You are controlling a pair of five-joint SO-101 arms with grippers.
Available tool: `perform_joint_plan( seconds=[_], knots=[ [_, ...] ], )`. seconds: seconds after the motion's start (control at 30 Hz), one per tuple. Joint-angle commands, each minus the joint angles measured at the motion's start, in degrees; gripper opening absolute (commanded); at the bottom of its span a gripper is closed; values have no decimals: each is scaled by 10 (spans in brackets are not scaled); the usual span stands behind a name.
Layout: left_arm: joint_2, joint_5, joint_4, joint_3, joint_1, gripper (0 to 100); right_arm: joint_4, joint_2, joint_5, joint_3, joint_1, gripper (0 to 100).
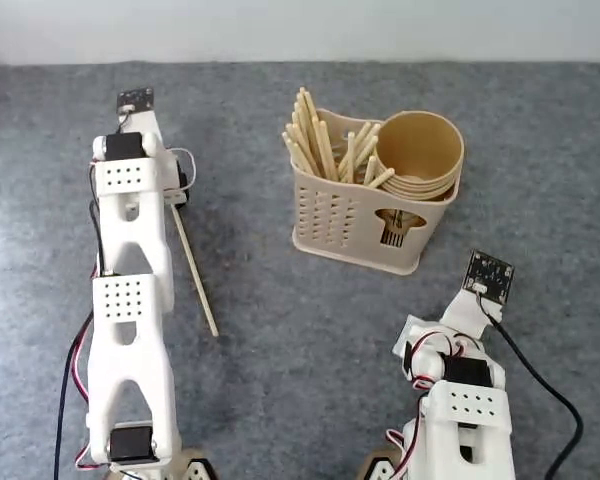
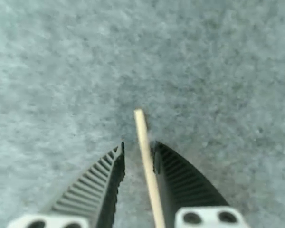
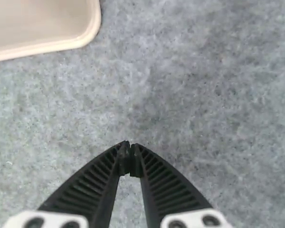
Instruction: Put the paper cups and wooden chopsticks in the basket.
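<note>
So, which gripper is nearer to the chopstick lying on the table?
Left. The left gripper is open around the chopstick; the right gripper, shut, is apart from it, beside the basket.

Looks like a robotics lab bench: grey felt-like mat (image 1: 280, 400) spread across the frame, plain white wall (image 1: 380, 30) along the top edge, white plastic arm (image 1: 130, 300) at left and second arm (image 1: 467, 410) at lower right, servo cables (image 1: 540, 372) exposed.

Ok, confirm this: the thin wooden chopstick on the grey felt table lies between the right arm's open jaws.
No: the thin wooden chopstick on the grey felt table lies between the left gripper's open jaws, as the left wrist view shows.
</note>
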State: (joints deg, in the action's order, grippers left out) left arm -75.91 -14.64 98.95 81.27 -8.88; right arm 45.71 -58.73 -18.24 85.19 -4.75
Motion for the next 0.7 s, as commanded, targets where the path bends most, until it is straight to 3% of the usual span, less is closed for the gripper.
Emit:
perform_joint_plan(
  seconds=[0.0, 0.27, 0.4, 0.67],
  knots=[
    [2, 2, 14, -4, 21, 100, -8, -16, -4, -2, -5, 10],
    [-2, 3, 14, -7, 20, 100, -8, -16, -4, -1, -5, 10],
    [-2, 4, 14, -7, 20, 11, -8, -16, -4, -1, -6, 10],
    [4, 4, 16, -3, 25, 12, -8, -16, -4, -1, -6, 10]
  ],
)
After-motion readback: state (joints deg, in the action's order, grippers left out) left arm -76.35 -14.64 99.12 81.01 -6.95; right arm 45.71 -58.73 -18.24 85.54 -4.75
